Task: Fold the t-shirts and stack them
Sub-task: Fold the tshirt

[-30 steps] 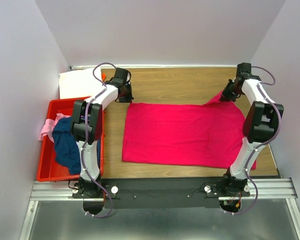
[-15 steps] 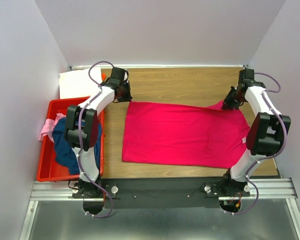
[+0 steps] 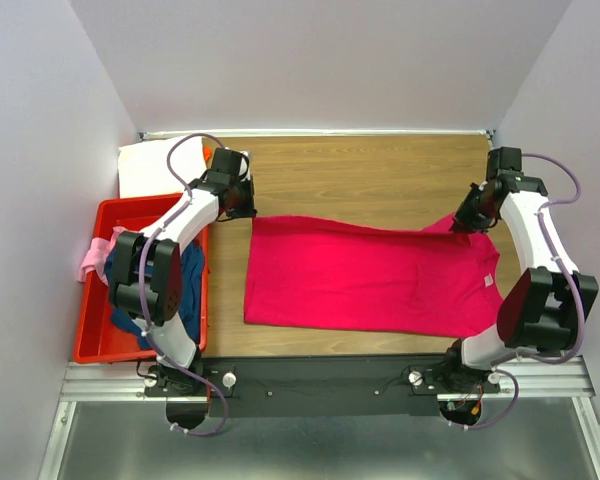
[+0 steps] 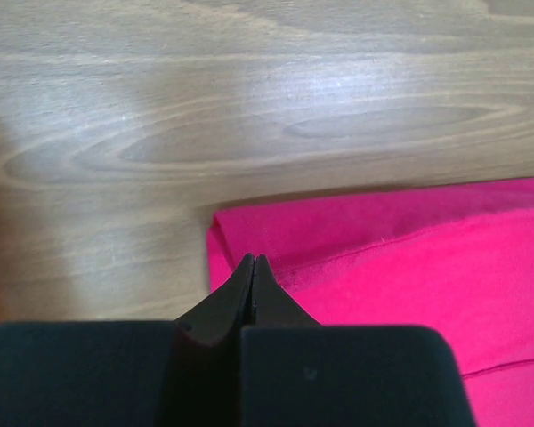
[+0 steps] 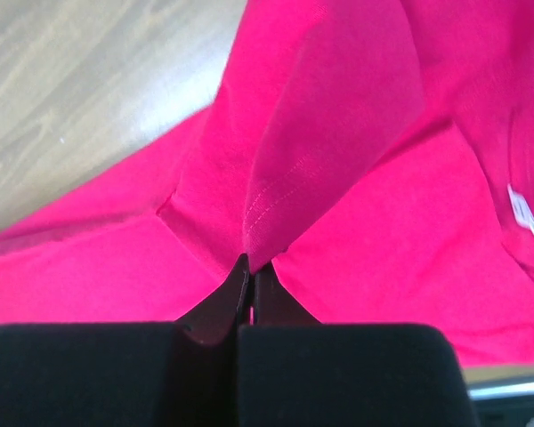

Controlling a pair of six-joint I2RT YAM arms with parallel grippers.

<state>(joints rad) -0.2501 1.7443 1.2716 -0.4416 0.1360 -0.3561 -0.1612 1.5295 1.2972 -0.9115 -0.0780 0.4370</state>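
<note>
the magenta t-shirt (image 3: 365, 275) lies spread across the middle of the wooden worktop (image 3: 360, 165), its near edge flat and parallel to the arm bases. its far edge runs in a taut line from one arm to the other.

the left gripper (image 3: 240, 203) sits at the shirt's far left corner. in the left wrist view (image 4: 252, 260) its jaws are pressed together with the tips right on that corner, pinching the cloth, and the hem beside them is turned over in a narrow fold.

the right gripper (image 3: 469, 222) is at the far right corner. in the right wrist view (image 5: 249, 263) its jaws are closed on a raised ridge of magenta cloth that tents up to the tips, stitching showing along the fold. a small white label shows at the right of that view.

left of the shirt stands a red bin (image 3: 88, 335) holding a navy t-shirt (image 3: 193, 285), with a pale pink t-shirt (image 3: 92, 255) hanging over the bin's left wall. a white t-shirt (image 3: 150, 165) lies flat on the worktop just beyond the bin, in the far left corner.
</note>
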